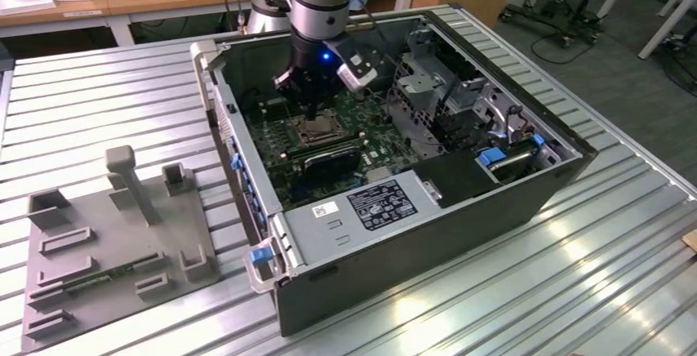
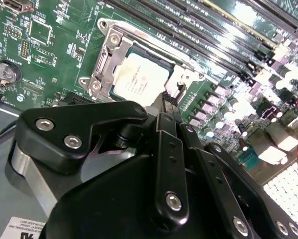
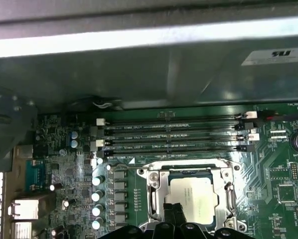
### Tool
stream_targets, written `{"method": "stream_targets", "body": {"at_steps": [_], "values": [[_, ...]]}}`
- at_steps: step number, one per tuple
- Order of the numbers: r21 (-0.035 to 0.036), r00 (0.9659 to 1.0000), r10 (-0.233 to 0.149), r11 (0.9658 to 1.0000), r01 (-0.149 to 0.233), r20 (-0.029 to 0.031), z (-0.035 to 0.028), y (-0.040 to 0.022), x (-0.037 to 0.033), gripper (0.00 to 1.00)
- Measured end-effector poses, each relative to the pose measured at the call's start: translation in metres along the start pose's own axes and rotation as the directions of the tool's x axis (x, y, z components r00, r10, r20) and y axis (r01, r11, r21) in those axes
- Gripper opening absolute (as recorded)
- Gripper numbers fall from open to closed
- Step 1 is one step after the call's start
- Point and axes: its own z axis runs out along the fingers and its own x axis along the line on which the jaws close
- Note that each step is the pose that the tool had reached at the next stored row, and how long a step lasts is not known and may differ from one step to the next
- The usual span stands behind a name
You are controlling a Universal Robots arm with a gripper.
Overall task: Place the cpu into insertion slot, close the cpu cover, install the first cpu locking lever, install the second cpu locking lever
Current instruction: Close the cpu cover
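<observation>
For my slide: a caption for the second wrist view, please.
Claw near the cpu seated in the insertion slot of the green motherboard.

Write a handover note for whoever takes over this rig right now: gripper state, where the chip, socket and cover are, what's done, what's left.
Gripper: the black two-finger gripper is shut, with nothing seen between its fingers. Its tips are at the socket's edge, inside the open dark computer case.
Things: the small flat square silvery-topped cpu sits in the square silver-rimmed insertion slot on the green motherboard. The thin metal frame cpu cover appears to lie flat around it.
Done: cpu placed; cover apparently closed.
Left: both lever steps; I cannot tell whether either is latched.
</observation>
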Motion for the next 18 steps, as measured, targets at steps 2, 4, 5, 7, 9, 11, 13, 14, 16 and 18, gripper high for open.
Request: {"method": "stream_targets", "body": {"at_steps": [2, 4, 5, 7, 9, 11, 13, 14, 16, 18], "values": [[-0.0002, 1.0, -0.005, 1.0, 0.005, 0.0036, 0.001, -0.0023, 0.0003, 0.11], [-0.0004, 0.9999, -0.01, 1.0, 0.01, 0.0059, 0.0024, -0.0041, 0.0012, 0.11], [-0.0007, 0.9999, -0.013, 0.9999, 0.013, 0.0064, 0.0033, -0.0047, 0.0017, 0.11], [-0.0005, 0.9999, -0.016, 0.9999, 0.016, 0.0065, 0.0046, -0.0051, 0.0025, 0.11], [-0.0001, 0.9999, -0.016, 0.9999, 0.016, 0.0062, 0.0046, -0.0052, 0.0025, 0.11], [-0.0004, 0.9999, -0.016, 0.9999, 0.016, 0.0064, 0.0048, -0.0052, 0.0026, 0.11], [-0.0008, 0.9999, -0.016, 0.9999, 0.016, 0.0076, 0.0052, -0.0052, 0.0037, 0.11], [-0.0008, 0.9998, -0.016, 0.9999, 0.016, 0.0086, 0.0054, -0.0053, 0.0043, 0.11], [-0.0006, 0.9998, -0.016, 0.9999, 0.016, 0.009, 0.0054, -0.0053, 0.0049, 0.11], [-0.0018, 0.9998, -0.016, 0.9999, 0.016, 0.0107, 0.0063, -0.0055, 0.0062, 0.11]]}}
